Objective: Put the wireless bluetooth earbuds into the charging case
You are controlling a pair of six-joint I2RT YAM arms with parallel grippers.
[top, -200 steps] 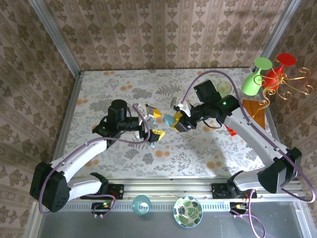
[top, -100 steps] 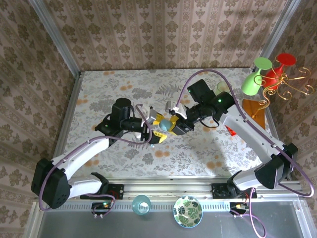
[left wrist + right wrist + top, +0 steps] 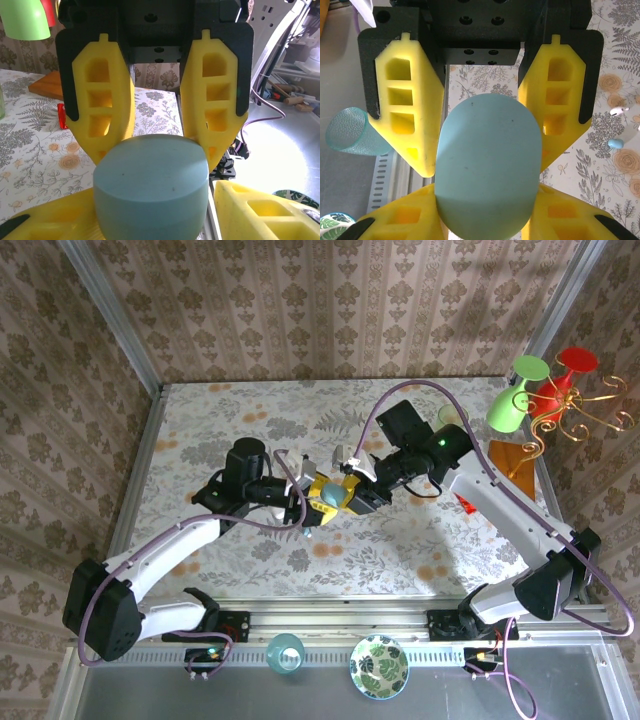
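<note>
A light teal-blue rounded lump [image 3: 329, 493] hangs above the middle of the table between both grippers. My right gripper [image 3: 347, 494] is shut on it; in the right wrist view its own yellow fingers [image 3: 395, 220] press both sides of the lump [image 3: 487, 170]. My left gripper [image 3: 318, 499] stands open around the same lump [image 3: 150, 185], with a gap at its right finger [image 3: 265, 210]. Two tiny earbud pieces lie on the tablecloth, one white [image 3: 618, 110] and one pale blue [image 3: 615, 143]. The charging case is the teal-blue lump.
A green glass [image 3: 518, 398] and a red glass [image 3: 563, 380] hang on a gold rack at the back right, with an orange board [image 3: 514, 462] beneath. A teal cup [image 3: 285, 652] and a patterned bowl [image 3: 378, 666] sit on the front ledge.
My right gripper carried the teal-blue lump leftwards to the left gripper. The left arm shifted slightly right, and its fingers now bracket the lump.
</note>
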